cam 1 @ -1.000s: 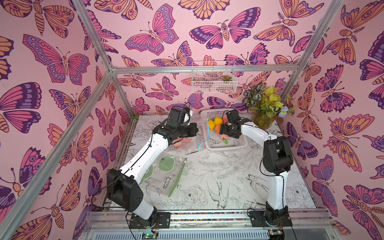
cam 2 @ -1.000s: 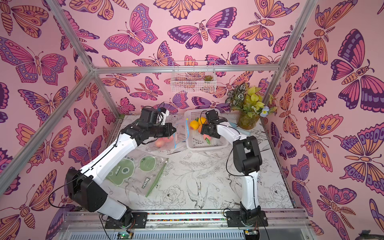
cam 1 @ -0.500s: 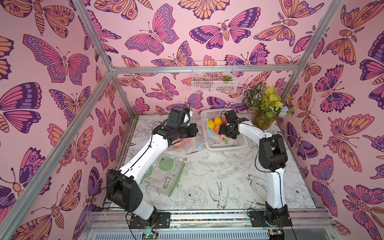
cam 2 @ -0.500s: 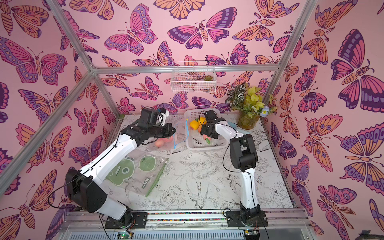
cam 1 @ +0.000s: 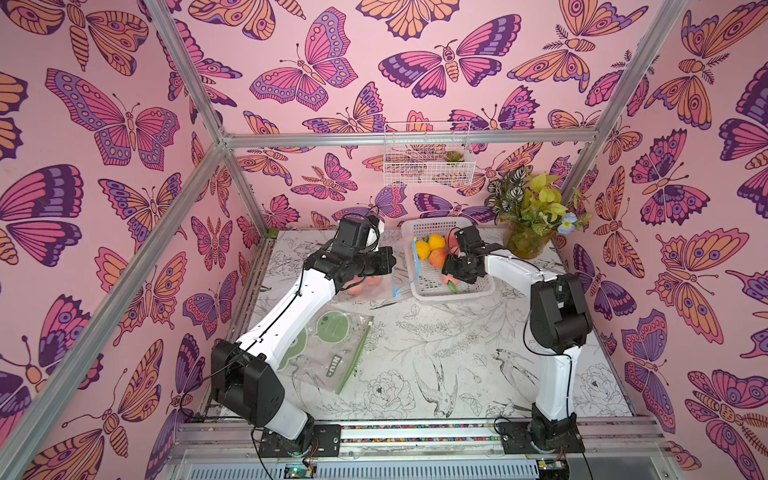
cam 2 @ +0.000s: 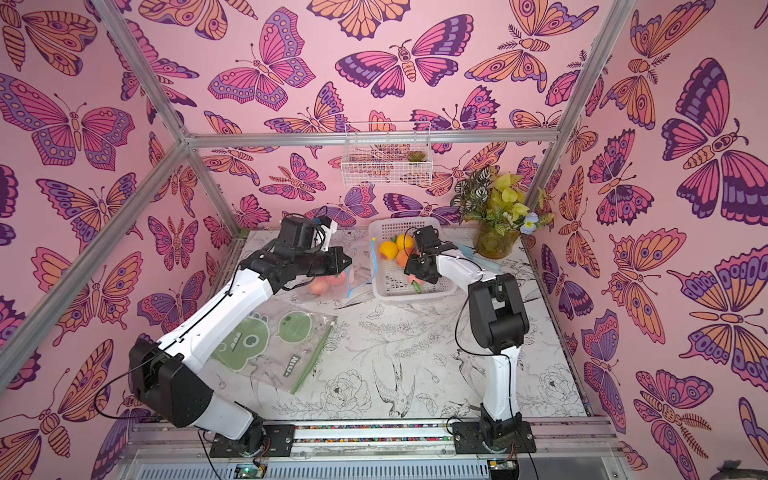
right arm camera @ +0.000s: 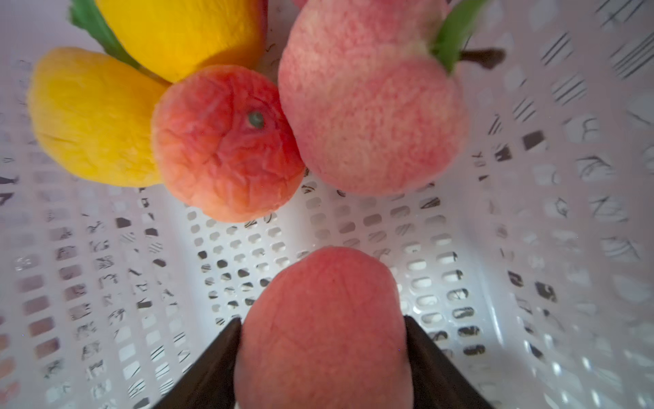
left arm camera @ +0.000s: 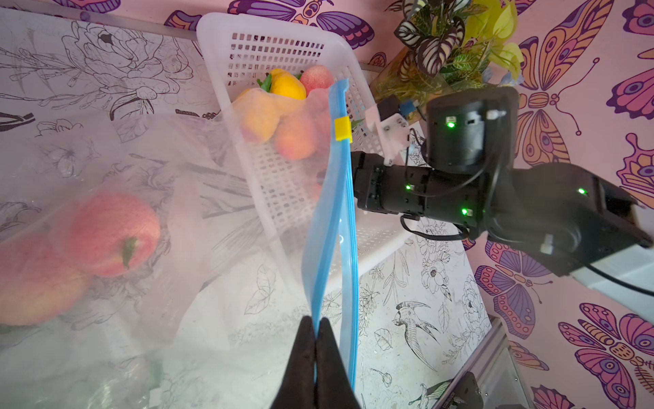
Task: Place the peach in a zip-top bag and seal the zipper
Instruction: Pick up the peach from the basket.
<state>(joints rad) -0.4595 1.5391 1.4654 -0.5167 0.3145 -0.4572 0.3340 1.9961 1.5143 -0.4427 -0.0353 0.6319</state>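
Observation:
My left gripper [left arm camera: 316, 329] is shut on the blue zipper strip [left arm camera: 336, 212] of a clear zip-top bag [left arm camera: 212, 212], holding its mouth up beside the white basket [cam 1: 457, 293]. A yellow slider [left arm camera: 342, 129] sits far up the strip. Two peaches [left arm camera: 113, 233] lie inside the bag. My right gripper [right arm camera: 322, 320] is down in the basket, and both fingers press the sides of a pink-red peach [right arm camera: 322, 354]. In both top views this gripper [cam 1: 451, 276] [cam 2: 415, 278] hides most of that peach.
More fruit lies at the basket's far end: two yellow fruits [right arm camera: 95, 120], a wrinkled orange-red one [right arm camera: 226, 141] and a large pink peach [right arm camera: 371, 106]. A second bag with green print [cam 1: 332, 345] lies flat near the left arm. A plant vase [cam 1: 528, 241] stands at the back right.
The right arm has shifted slightly over the basket, elbow swinging in and back out. The left arm still holds the bag's edge in the same place.

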